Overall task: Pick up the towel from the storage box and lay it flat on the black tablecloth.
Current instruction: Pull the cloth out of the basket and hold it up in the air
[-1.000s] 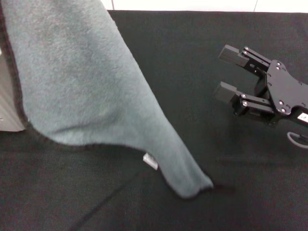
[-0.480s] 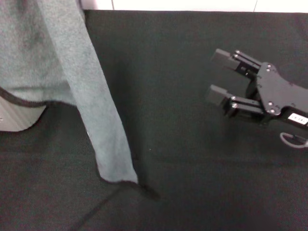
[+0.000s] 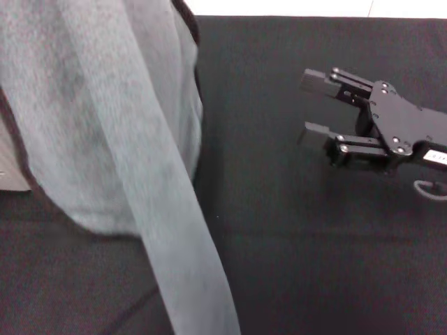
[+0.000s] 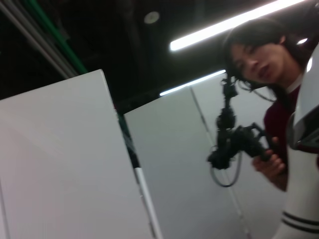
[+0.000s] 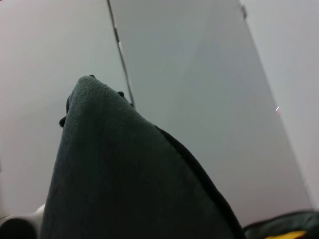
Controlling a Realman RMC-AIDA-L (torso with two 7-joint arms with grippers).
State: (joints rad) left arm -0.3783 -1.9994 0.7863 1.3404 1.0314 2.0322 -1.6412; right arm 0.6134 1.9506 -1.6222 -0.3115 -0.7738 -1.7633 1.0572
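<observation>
1. The towel [image 3: 105,139] is out of the storage box [image 3: 8,164] and hangs in the air over the left part of the black tablecloth [image 3: 293,251], so the pick-up looks done.
2. Its long lower end runs out of the head view, so whether it touches the cloth cannot be told.
3. The left claw is out of the head view; it carries the towel from above, and the right wrist view shows its dark tips at the towel's top.
4. The right claw [image 3: 312,107] hovers over the tablecloth to the right, fingers spread apart, grasping nothing, well apart from the towel.
5. Left to do: spread the towel and lay it flat.
</observation>
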